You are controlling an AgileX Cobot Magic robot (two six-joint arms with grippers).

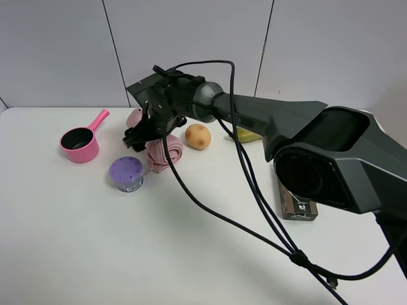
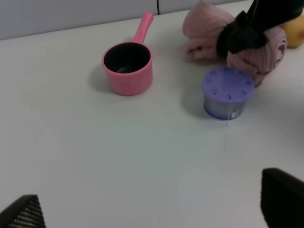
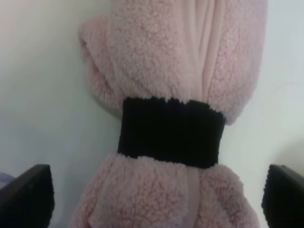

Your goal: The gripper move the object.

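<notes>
Your right pincer [image 3: 156,197] stands wide open and empty. It reaches over the white desk [image 1: 191,254] on its bulky black arm [image 1: 286,127], with one black fingertip [image 3: 26,194] on each side of the soft dusty-pink fluffy towel bundle [image 3: 156,61]. Both are clear of the fleece. The bundle lies near the far edge of the desk, left of the middle, and a ribbed black band [image 3: 171,130] cinches its waist into a bow shape. Your left pincer [image 2: 152,204] is spread wide too, holds nothing, and hovers over bare desk well apart from the things.

Expect the bundle to be light, squashy and in no way fragile. The pile will give under the pads before you get a firm hold, so you will likely need to close a good way. Take it at the band, which looks like the narrowest and firmest part and sits near the balance point. Gripped by one lobe, it would probably sag, or the fleece could slip out.

Mind the neighbours. A lilac round lidded tub [image 1: 126,173] sits just beside the lobe nearer the front edge, and a tan, potato-like ball [image 1: 198,136] sits near the bundle's other side. A bright pink plastic pot with a long handle [image 1: 81,143] stands towards the far left corner. I would lift before you travel.
</notes>
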